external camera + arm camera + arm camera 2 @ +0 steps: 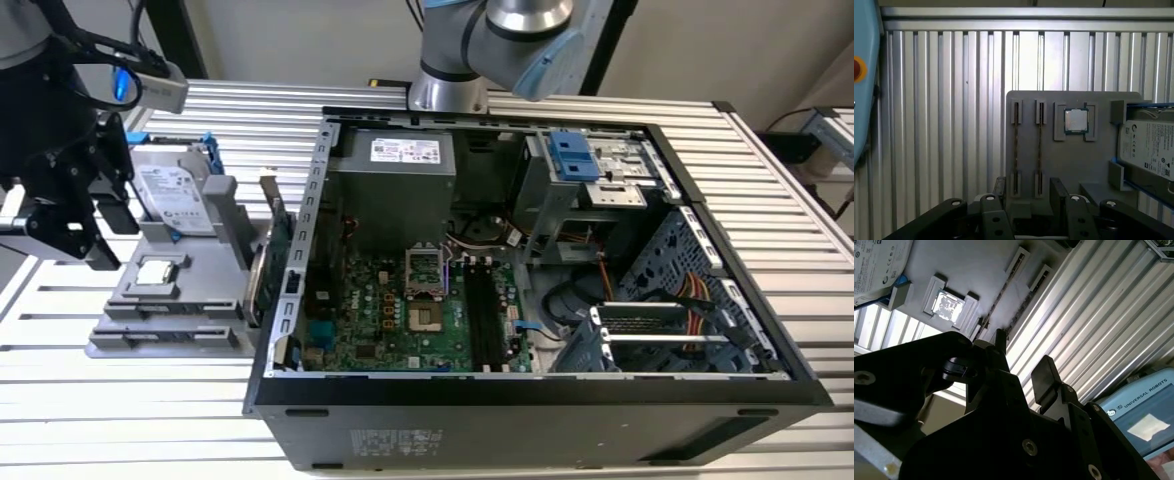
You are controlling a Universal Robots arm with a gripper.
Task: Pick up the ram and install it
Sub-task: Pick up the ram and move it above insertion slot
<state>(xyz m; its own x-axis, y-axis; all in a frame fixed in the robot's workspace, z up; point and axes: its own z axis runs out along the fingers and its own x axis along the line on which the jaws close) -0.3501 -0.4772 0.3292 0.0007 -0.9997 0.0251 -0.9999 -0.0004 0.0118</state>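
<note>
At the exterior view's left, well apart from the open computer case (534,425), your jaws hung above the ribbed metal surface (134,420), near the grey holder (174,338). You had them spread wide and pinching nothing; in both wrist views the 2 black fingers (1059,190) stood apart with clear space between them. In the first wrist view you could see the ram (1015,150) standing on edge in a narrow slot of that holder, with a 2nd thin stick (1039,150) in the slot just beside it. Both lay in line with the gap of the jaws, and neither was touched. Beside those slots the holder carried 1 square processor chip (1075,121) and, further along, a silver hard drive (1149,145) in its blue frame.
</note>
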